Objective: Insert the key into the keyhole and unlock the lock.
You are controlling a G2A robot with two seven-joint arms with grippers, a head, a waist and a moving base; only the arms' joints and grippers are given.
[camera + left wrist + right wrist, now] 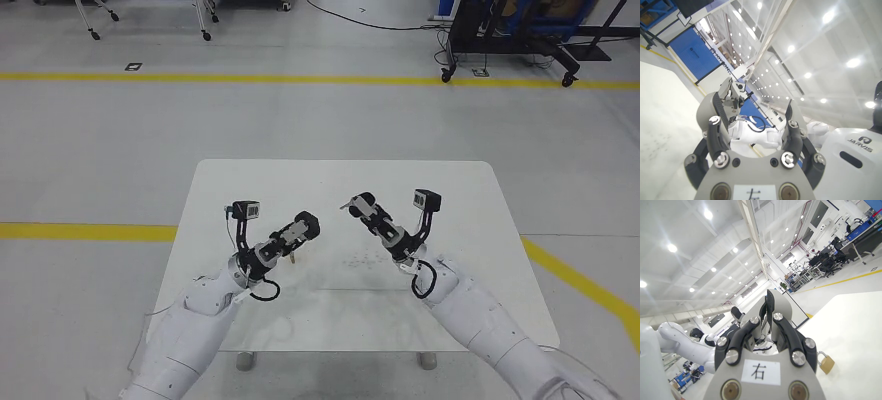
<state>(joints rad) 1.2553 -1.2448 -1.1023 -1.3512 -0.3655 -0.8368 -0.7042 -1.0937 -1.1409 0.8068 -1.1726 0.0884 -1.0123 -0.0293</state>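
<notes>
Closest to the lens, the right gripper [767, 297] had its fingers pinched nearly together on a thin metal piece, apparently the key [346, 206], raised above the white table [450, 190]. Facing it, the left gripper [753, 99] was spread wide and held nothing. The brass padlock [826, 363] lay on the table below the left gripper, shackle closed, untouched. Judging by this, the key was in hand, while steadying the padlock, inserting and turning remained.
</notes>
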